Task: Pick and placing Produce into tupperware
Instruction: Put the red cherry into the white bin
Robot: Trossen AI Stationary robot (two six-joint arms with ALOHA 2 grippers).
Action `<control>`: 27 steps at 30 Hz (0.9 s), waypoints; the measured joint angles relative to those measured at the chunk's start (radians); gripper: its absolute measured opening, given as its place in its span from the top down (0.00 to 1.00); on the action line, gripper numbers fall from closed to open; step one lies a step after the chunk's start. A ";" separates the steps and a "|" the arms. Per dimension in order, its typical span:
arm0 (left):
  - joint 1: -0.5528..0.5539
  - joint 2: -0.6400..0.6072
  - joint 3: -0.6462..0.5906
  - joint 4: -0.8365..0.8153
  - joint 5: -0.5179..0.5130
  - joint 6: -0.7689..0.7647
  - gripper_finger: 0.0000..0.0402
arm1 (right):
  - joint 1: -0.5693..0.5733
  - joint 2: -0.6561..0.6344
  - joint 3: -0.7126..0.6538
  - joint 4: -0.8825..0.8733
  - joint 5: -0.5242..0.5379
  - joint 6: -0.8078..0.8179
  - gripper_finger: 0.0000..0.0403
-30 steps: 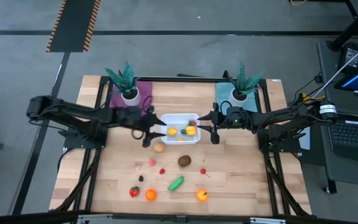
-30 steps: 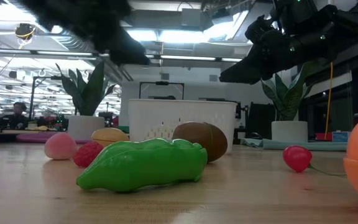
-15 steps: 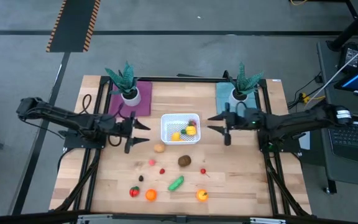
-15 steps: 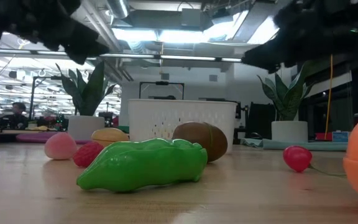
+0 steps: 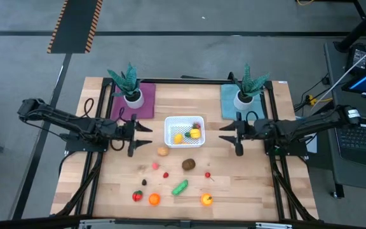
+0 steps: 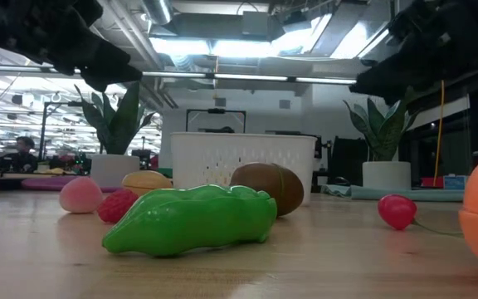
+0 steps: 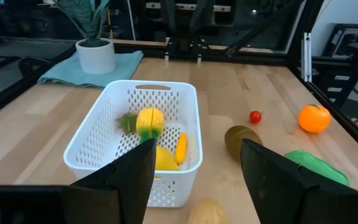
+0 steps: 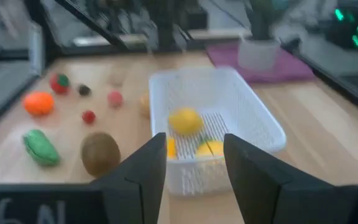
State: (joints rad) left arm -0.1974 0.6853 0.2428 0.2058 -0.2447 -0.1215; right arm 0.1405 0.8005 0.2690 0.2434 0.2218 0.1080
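We have both arms drawn back to either side of the tupperware (image 5: 184, 131), which sits at the centre of the high view on the wooden table (image 5: 246, 191). The left gripper (image 5: 140, 136) hovers at centre-left of that frame, jaws apart and empty. The right gripper (image 5: 230, 136) hovers at centre-right, jaws also apart and empty.

Count, high view. In the tupperware: three yellow-orange pieces, as far as we can separate them, and the wrist views suggest one has a green leafy end. Loose on the table below it, ten pieces: one tan (image 5: 162, 151), one brown (image 5: 189, 165), one pink (image 5: 155, 166), two small red (image 5: 166, 174) (image 5: 208, 174), one small dark (image 5: 144, 182), one green elongated (image 5: 180, 187), one red with green (image 5: 137, 196), and oranges at lower left (image 5: 154, 199) and lower right (image 5: 206, 200), which makes ten. Two potted plants stand at the top, each on its own mat.

Risks, in our judgement:
- Round pieces (brown, oranges, small reds) may roll if a finger nudges them before closing.
- The tan piece lies just beside the tupperware's lower-left corner, so a descending finger could catch the rim and shift the container.
- Both arms reaching into the tupperware at once could collide over it.
- The smallest reds may slip between jaws that close off-centre.
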 joint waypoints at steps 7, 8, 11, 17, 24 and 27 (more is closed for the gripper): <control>-0.009 0.000 0.000 -0.002 0.000 0.000 0.44 | 0.198 0.026 0.102 -0.188 0.154 0.125 0.60; -0.013 0.000 0.000 -0.002 0.000 0.000 0.44 | 0.228 0.040 0.121 -0.212 0.176 0.147 0.60; -0.029 0.000 0.000 -0.003 0.000 0.000 0.44 | 0.320 0.095 0.183 -0.295 0.265 0.235 0.60; -0.061 0.000 0.000 -0.003 0.001 -0.003 0.44 | 0.452 0.283 0.345 -0.479 0.367 0.406 0.60; -0.095 0.001 0.000 -0.003 0.002 -0.008 0.44 | 0.508 0.544 0.607 -0.796 0.372 0.615 0.60; -0.115 0.001 0.000 -0.003 0.002 -0.009 0.44 | 0.522 0.648 0.715 -0.911 0.369 0.682 0.60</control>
State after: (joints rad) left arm -0.3126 0.6861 0.2428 0.2024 -0.2424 -0.1303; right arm 0.6623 1.4489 0.9843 -0.6680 0.5903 0.7902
